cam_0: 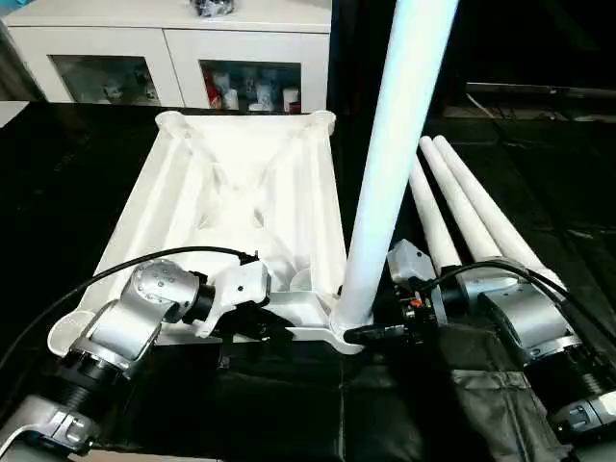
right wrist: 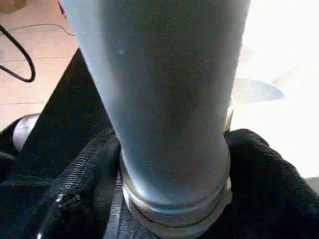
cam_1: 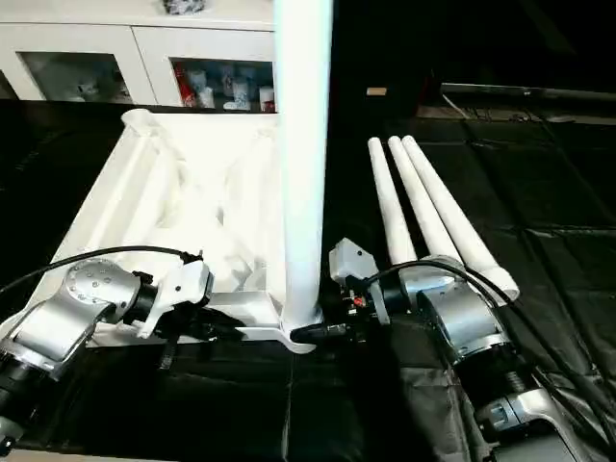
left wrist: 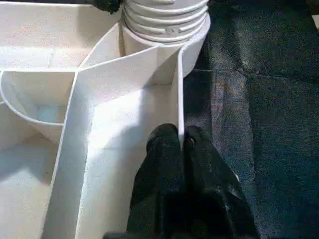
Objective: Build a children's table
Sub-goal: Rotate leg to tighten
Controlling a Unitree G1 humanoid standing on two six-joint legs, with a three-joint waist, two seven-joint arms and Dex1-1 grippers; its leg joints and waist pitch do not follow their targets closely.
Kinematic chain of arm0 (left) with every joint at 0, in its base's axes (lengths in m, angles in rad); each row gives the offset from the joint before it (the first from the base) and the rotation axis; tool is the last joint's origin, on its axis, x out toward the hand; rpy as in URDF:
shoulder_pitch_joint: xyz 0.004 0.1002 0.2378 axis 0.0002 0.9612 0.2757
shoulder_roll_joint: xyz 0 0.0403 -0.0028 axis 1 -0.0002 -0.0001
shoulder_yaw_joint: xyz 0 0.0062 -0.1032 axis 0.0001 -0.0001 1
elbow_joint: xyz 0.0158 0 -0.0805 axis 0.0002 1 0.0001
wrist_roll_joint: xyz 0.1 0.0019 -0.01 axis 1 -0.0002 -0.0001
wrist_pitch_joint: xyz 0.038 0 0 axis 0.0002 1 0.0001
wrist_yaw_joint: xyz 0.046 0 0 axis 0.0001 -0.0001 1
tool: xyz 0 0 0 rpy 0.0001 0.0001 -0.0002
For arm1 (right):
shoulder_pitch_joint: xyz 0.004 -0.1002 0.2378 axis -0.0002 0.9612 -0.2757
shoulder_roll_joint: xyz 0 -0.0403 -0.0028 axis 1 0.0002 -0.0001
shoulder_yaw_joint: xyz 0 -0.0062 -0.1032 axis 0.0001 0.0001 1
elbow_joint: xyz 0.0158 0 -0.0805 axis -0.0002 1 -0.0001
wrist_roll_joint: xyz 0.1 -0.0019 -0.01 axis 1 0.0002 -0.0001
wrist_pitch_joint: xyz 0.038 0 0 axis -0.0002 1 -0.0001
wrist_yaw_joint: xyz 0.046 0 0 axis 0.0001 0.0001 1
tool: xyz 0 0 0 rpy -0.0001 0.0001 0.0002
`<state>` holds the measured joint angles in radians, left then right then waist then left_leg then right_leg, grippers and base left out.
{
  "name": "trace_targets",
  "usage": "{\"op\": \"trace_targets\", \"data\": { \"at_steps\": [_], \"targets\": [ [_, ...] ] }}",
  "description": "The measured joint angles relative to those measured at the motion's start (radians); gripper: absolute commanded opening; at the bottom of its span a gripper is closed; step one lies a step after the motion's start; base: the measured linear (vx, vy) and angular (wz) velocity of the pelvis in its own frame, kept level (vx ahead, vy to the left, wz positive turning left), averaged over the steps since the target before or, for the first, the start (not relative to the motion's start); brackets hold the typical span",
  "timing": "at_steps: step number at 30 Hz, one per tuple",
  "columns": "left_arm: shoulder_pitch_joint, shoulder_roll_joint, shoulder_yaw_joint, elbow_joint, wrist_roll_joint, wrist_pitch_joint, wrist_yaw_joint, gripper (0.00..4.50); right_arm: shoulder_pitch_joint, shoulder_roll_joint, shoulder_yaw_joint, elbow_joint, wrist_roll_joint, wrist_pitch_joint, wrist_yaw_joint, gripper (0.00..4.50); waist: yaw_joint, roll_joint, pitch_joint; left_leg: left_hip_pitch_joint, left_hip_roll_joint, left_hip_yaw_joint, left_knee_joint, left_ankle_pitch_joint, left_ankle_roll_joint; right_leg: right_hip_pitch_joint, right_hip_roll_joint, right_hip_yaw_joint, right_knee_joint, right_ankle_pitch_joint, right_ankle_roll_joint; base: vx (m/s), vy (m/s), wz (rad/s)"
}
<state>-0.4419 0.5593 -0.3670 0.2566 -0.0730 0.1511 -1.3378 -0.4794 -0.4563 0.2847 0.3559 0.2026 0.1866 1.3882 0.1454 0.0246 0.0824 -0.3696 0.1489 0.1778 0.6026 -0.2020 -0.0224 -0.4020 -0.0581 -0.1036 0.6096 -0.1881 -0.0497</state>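
Legs number four: you have one leg (cam_0: 395, 164) standing upright in the near corner socket (cam_0: 348, 332) of the upturned table top (cam_0: 231, 202), clamped at its base between the right gripper (right wrist: 174, 164) fingers. Three spare legs (cam_0: 462, 207) lie just beyond that gripper on the black mat (cam_0: 77, 183). Your left gripper (left wrist: 180, 144) is pinched shut on the top's near rim, just beside the socket.

White table top (cam_0: 241, 192), white legs (cam_0: 462, 207); black pincer fingers (left wrist: 172, 164); silver forearms (cam_0: 130, 318); black floor covering (cam_0: 58, 192).
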Motion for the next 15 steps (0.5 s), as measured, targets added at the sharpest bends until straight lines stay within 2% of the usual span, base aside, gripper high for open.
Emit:
{"op": "trace_targets", "data": {
  "at_steps": [4,11,14,15],
  "targets": [
    [-0.001,-0.001,0.0,0.003,0.0,-0.002,-0.001,0.0,0.001,0.0,0.0,-0.001,0.002,0.004,0.003,2.8,0.0,0.0,0.0,0.0,0.0,0.0,0.0,0.0,0.0,0.0,0.0,0.0,0.0,0.0,0.0,0.0,0.0,0.0],
    [0.001,-0.015,0.009,0.009,-0.009,0.033,0.002,0.0,0.037,0.021,-0.017,-0.037,0.016,0.042,-0.037,2.73,0.002,0.003,-0.002,0.001,0.0,0.0,0.0,0.0,0.0,0.001,0.0,0.0,0.0,0.0,0.0,0.0,0.0,0.0],
    [0.008,-0.028,0.039,0.008,-0.01,0.087,0.068,0.0,0.05,0.068,-0.051,-0.036,0.01,0.068,-0.145,2.72,-0.008,0.004,-0.003,0.003,0.0,0.0,0.001,0.0,-0.004,0.002,0.0,0.0,0.001,0.001,-0.001,0.0,0.0,0.0],
    [0.01,-0.041,0.055,0.006,-0.007,0.116,0.119,0.0,0.051,0.104,-0.071,-0.028,-0.002,0.084,-0.218,2.72,-0.018,0.004,-0.003,0.003,0.001,0.0,0.001,0.0,-0.007,0.002,0.0,0.0,0.002,0.002,-0.001,0.0,0.0,0.0]
  ]
}}
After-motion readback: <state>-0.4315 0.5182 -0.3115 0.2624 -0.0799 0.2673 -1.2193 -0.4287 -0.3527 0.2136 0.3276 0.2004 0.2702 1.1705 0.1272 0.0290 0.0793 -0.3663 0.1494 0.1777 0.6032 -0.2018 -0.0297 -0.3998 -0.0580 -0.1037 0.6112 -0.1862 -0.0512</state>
